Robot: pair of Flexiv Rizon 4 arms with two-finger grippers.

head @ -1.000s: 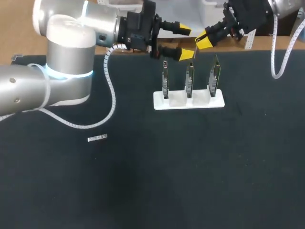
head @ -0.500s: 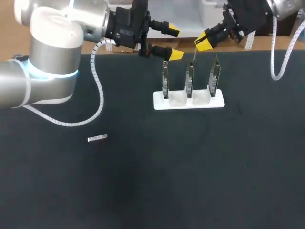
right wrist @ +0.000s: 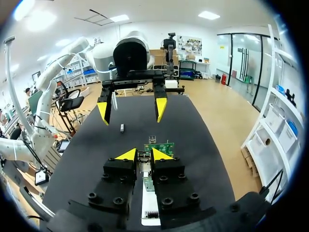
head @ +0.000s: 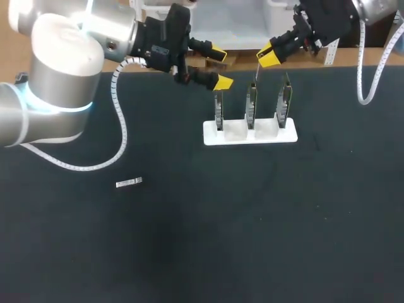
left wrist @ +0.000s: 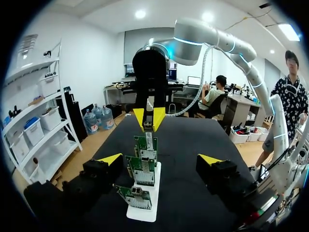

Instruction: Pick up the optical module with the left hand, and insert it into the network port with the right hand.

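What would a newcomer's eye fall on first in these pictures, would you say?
Most likely the white stand with three circuit boards upright in it, at the table's far middle. Near the boards' tops are the two yellow-tipped tools: the left tool open, the right tool closed on what looks like a slim silver part. A small silver piece lies alone on the dark table, nearer the left.

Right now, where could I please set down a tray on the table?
Bare: the near stretch in front of the white stand, and right of it. A small silver part lies left. Crowded above the stand: left tool, right tool holding the optical module.
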